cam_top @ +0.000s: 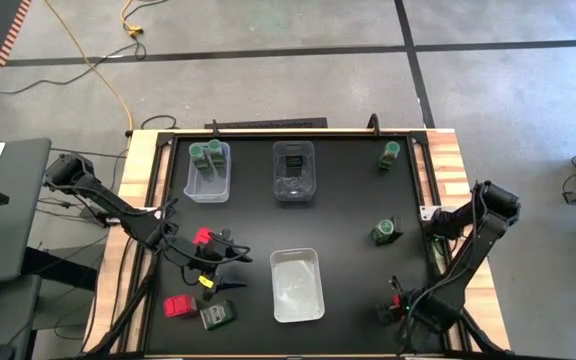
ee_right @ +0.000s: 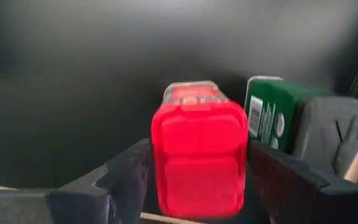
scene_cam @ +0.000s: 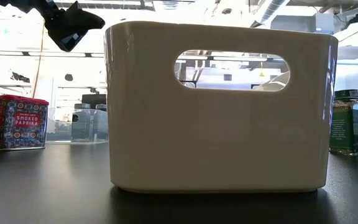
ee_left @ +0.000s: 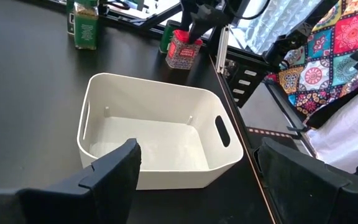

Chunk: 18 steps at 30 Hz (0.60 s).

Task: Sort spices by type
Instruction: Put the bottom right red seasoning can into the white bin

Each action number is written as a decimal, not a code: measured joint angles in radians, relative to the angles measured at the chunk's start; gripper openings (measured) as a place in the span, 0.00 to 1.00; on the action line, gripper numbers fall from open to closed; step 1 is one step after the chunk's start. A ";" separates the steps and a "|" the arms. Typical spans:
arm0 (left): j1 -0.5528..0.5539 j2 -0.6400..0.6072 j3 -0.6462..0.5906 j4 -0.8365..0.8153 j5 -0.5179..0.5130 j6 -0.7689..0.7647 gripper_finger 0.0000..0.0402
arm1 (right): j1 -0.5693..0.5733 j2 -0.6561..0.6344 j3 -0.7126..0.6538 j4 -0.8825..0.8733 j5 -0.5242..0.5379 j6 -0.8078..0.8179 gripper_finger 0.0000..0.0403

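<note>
1. the right gripper (ee_right: pixel 197 186) sits at the near right corner of the table (cam_top: pixel 348 200), with a red paprika tin (ee_right: pixel 199 158) standing upright between its fingers; the red lid faces the wrist camera, so the tin's long axis points along the fingers.
2. the fingers flank the tin on both sides but are not yet closed on it, so it is not lifted.
3. a dark green box (ee_right: pixel 272 118) stands just beside the tin, close to one finger.
4. the white bin (cam_top: pixel 296 285) lies toward the table's middle from this gripper, so the carry probably runs that way.
5. the right arm is folded low, elbow out past the table edge.
6. the left gripper (ee_left: pixel 197 180) hovers beside the white bin with fingers spread wide and nothing between them.
7. another red tin (cam_top: pixel 179 306) and a dark box (cam_top: pixel 218 316) rest near the left arm.
</note>
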 joint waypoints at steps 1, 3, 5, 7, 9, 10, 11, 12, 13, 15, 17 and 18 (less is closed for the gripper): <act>0.000 0.000 0.000 0.000 0.000 0.000 0.78 | -0.001 0.000 -0.011 0.010 0.000 0.000 0.72; 0.000 0.000 0.000 0.000 0.000 0.000 0.78 | -0.006 0.000 -0.034 0.045 0.000 -0.002 0.72; 0.000 0.000 0.000 0.000 0.005 0.000 0.78 | -0.013 0.000 -0.052 0.079 -0.001 -0.003 0.72; 0.000 0.000 0.000 0.000 0.008 0.000 0.78 | -0.013 0.001 -0.065 0.108 -0.004 -0.003 0.72; 0.000 0.000 0.000 -0.001 0.009 0.000 0.78 | -0.013 0.001 -0.074 0.121 -0.007 -0.009 0.72; 0.000 0.000 0.000 -0.001 0.009 0.000 0.78 | -0.013 0.001 -0.074 0.121 -0.008 -0.024 0.72; 0.000 0.000 0.000 -0.002 0.009 0.000 0.78 | -0.013 0.001 -0.074 0.123 -0.014 -0.039 0.72; 0.000 0.000 0.000 -0.002 0.009 0.000 0.78 | -0.013 0.000 -0.073 0.125 -0.023 -0.048 0.72; 0.000 0.000 0.000 -0.003 0.010 0.000 0.78 | -0.013 0.000 -0.073 0.125 -0.035 -0.051 0.72; 0.000 0.000 0.000 -0.014 0.010 0.000 0.78 | -0.013 0.000 -0.073 0.124 -0.061 -0.062 0.72; 0.000 0.000 0.000 -0.022 0.010 0.000 0.78 | -0.013 0.000 -0.073 0.124 -0.092 -0.082 0.72; 0.000 0.000 0.000 -0.022 0.010 0.000 0.78 | -0.013 0.000 -0.073 0.124 -0.107 -0.086 0.72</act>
